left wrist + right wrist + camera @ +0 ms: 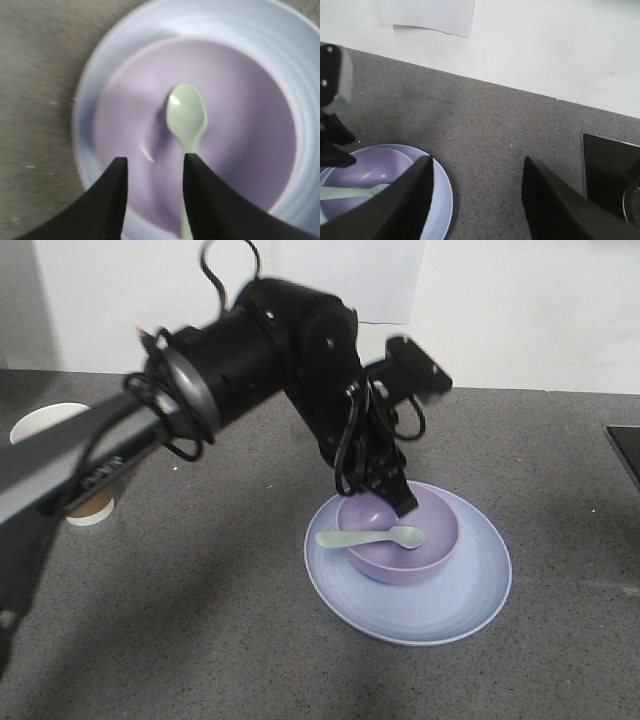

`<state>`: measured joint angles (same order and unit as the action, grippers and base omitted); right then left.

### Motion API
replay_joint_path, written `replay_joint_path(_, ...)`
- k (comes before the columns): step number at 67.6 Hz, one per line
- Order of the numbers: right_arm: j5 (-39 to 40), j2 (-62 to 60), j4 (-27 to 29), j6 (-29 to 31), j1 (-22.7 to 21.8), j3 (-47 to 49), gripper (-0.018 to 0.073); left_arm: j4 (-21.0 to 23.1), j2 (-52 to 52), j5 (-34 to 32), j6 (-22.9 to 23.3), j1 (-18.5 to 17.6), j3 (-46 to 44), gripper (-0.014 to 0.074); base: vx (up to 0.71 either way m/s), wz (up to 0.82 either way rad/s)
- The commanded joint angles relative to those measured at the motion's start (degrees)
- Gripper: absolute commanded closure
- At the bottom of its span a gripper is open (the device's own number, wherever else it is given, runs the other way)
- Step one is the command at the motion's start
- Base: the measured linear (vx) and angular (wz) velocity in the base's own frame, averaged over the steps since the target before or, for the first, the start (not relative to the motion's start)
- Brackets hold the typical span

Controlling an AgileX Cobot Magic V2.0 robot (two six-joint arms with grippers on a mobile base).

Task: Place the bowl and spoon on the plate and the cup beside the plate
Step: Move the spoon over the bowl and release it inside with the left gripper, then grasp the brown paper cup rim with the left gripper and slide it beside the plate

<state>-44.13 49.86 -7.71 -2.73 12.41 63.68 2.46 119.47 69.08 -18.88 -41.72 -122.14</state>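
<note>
The pale blue plate (440, 612) lies on the grey table with the lavender bowl (425, 555) standing in it. The mint-green spoon (372, 537) rests across the bowl, its handle sticking out over the left rim. My left gripper (397, 502) hangs open just above the bowl. In the left wrist view the spoon (186, 112) lies in the bowl (245, 100), its handle running under the right finger of my left gripper (155, 162). Nothing is between the fingers. The brown cup (88, 510) stands far left, mostly hidden by the arm. My right gripper (477, 160) is open over bare table, right of the plate (443, 195).
A black flat object (610, 170) lies at the table's right edge (628, 455). A white wall with a sheet of paper (435, 15) backs the table. The left arm (240, 360) spans the left half of the front view.
</note>
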Motion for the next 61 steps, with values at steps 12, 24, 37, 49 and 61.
replay_joint_path(12, 6.91, -0.22, -0.82, -1.67, -0.11, 1.42, 0.0176, -20.09, -11.67, -4.54, 12.53, 3.83, -2.07, 0.0324, 0.00, 0.00)
replay_joint_path(24, 10.03, -0.22, -2.47, -2.89, -0.11, 1.42, 0.0365, -26.52, -15.61, -5.80, 21.40, 13.86, -1.86, 0.0324, 0.00, 0.00)
replay_joint_path(37, 10.20, 0.01, -2.49, -2.79, -0.11, 1.42, 0.0571, -21.92, -19.82, -8.57, 21.43, 27.40, 2.73, 0.0324, 0.00, 0.00)
replay_joint_path(49, 8.86, 1.84, -2.37, -2.79, -0.11, 1.42, 0.0570, -10.84, -21.01, -9.13, 20.67, 37.08, 6.85, 0.0324, 0.00, 0.00)
replay_joint_path(61, 7.30, 3.97, -2.37, -2.79, -0.11, 1.42, 0.0570, -10.52, -20.95, -9.04, 19.73, 42.09, 12.87, 0.0323, 0.00, 0.00)
